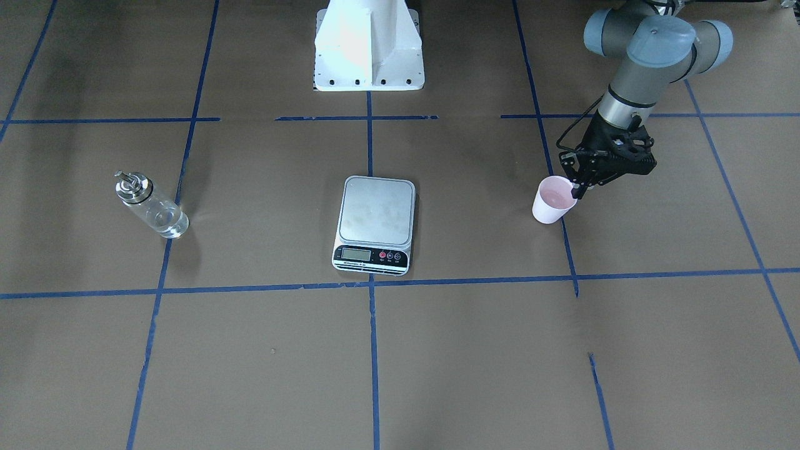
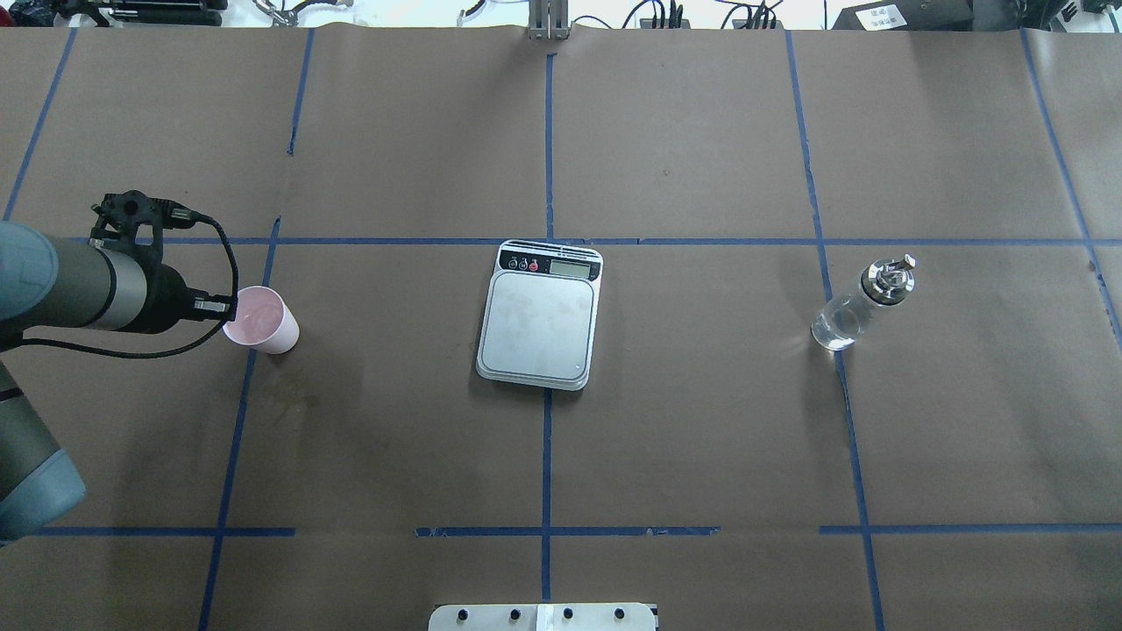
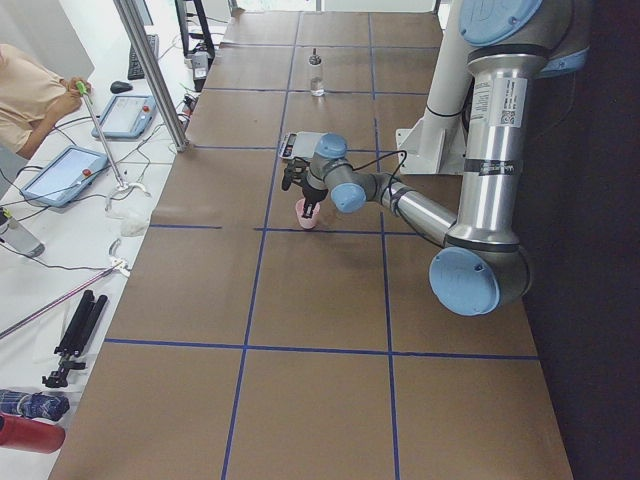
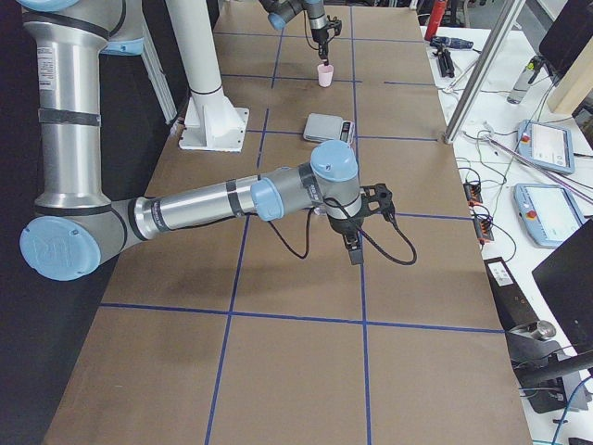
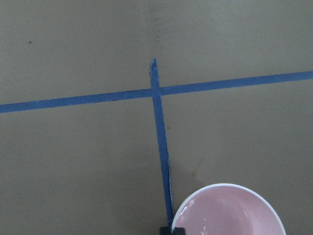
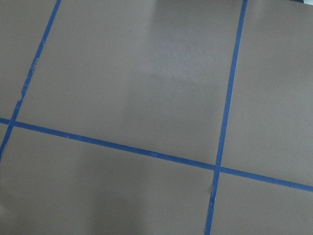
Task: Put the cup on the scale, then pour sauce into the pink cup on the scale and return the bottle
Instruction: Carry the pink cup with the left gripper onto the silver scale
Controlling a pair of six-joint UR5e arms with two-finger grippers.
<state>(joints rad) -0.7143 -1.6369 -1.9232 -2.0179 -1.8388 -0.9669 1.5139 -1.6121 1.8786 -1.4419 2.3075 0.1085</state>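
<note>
Left gripper point(image 1: 578, 186) is at the left side of the cup point(image 1: 551, 201) rim, clamped on the edge. Cup stands upright on the table point(image 1: 475, 350), far left, by the left arm. Scale point(image 1: 377, 210) is well apart to its right, nothing between. Bottle point(image 1: 153, 208) stands upright, farthest right. Right gripper point(image 4: 353, 248) hovers over bare table, state unreadable.

We see a table point(image 2: 701, 421) covered in dull brown paper, with blue tape point(image 2: 549, 131) stuck flat on it. The cup point(image 1: 552, 201) looks like smooth pink plastic. The scale point(image 1: 376, 210) has a brushed metal top. The bottle point(image 1: 157, 214) is clear glass with a shiny metal collar.
</note>
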